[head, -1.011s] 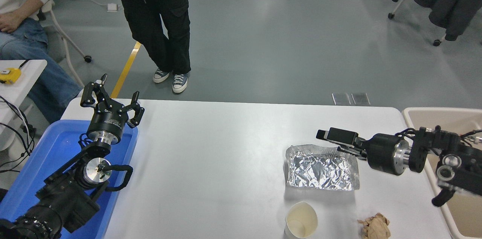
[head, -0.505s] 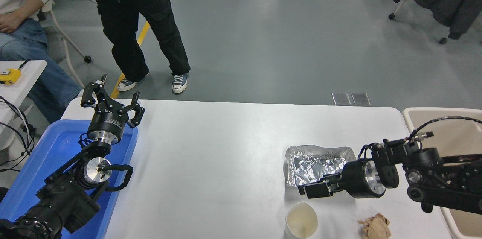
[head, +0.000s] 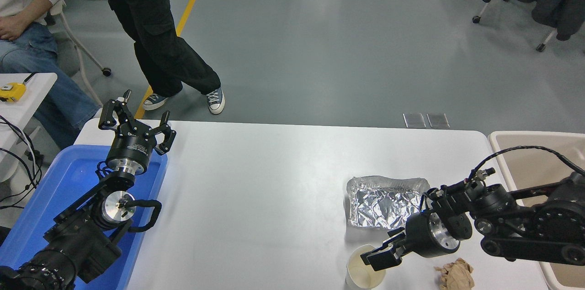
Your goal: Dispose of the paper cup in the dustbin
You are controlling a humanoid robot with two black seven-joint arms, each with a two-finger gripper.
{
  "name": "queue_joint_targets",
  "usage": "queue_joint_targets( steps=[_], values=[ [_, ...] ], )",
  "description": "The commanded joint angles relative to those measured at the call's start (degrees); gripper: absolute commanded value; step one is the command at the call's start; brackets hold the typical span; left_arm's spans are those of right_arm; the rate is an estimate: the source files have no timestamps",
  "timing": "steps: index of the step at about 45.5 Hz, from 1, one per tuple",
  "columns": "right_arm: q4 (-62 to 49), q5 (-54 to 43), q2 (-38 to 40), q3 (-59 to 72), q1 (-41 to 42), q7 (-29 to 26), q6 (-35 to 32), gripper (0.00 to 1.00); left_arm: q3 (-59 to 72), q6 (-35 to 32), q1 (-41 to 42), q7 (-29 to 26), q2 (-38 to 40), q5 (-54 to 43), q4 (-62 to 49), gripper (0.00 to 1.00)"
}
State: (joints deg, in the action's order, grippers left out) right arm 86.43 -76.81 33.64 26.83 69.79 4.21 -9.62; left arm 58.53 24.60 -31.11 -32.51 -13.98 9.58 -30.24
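Note:
The white paper cup [head: 359, 276] stands upright at the table's front edge, its cream inside showing. My right gripper [head: 375, 255] comes in from the right, points left and down, and is open. Its fingertips [head: 371, 260] are at the cup's far right rim, partly covering it. I cannot tell whether they touch the cup. The beige dustbin [head: 512, 136] stands off the table's right end, behind the right arm. My left gripper [head: 135, 122] is open and parked at the lower left, above the blue bin.
A crinkled silver foil tray [head: 379, 202] lies just behind the cup. A crumpled brown paper ball [head: 454, 275] lies to the cup's right, under the right arm. A blue bin [head: 55, 189] sits at the left. A person stands and another sits beyond the table's far left.
My right gripper has swung from above the foil tray's far edge forward and down to the cup's rim. The standing person has stepped to the left. The left arm has not moved.

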Motion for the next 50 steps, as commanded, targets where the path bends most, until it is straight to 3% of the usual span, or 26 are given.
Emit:
queue_joint_targets(
  steps=[1, 7, 15, 19, 22, 25, 27, 29, 50],
  values=[
    [-2.23, -0.45, -2.26, 0.33, -1.23, 0.01, 0.39, 0.98, 0.00, 0.01, 0.00, -0.01, 0.00, 0.00, 0.00, 1.00],
    [-3.38, -0.45, -3.23, 0.24, -1.85, 0.10, 0.39, 0.96, 0.00, 0.01, 0.00, -0.01, 0.00, 0.00, 0.00, 1.00],
    [-3.55, -0.45, -3.05, 0.50, -1.94, 0.01, 0.39, 0.69, 0.00, -0.08, 0.00, -0.01, 0.00, 0.00, 0.00, 1.00],
    [-3.55, -0.54, -3.05, 0.59, -1.94, 0.10, 0.39, 0.52, 0.00, 0.01, 0.00, -0.01, 0.00, 0.00, 0.00, 1.00],
    [-4.08, -0.54, -2.96, 0.59, -1.94, 0.10, 0.39, 0.31, 0.00, 0.01, 0.00, -0.01, 0.00, 0.00, 0.00, 1.00],
    [-4.26, -0.54, -2.88, 0.50, -1.85, 0.10, 0.57, 0.24, 0.00, -0.08, 0.00, -0.01, 0.00, 0.00, 0.00, 1.00],
    [-4.26, -0.45, -2.79, 0.59, -1.41, 0.10, 0.57, 0.09, 0.00, 0.01, 0.00, -0.01, 0.00, 0.00, 0.00, 1.00],
    [-4.34, -0.45, -2.79, 0.59, -1.15, 0.10, 0.57, 0.01, 0.00, 0.01, 0.00, -0.01, 0.00, 0.00, 0.00, 1.00],
    [-4.17, -0.36, -1.82, 0.68, -0.36, 3.17, 0.48, 0.00, 0.00, 0.01, 0.00, -0.01, 0.00, 0.00, 0.00, 1.00]
  ],
)
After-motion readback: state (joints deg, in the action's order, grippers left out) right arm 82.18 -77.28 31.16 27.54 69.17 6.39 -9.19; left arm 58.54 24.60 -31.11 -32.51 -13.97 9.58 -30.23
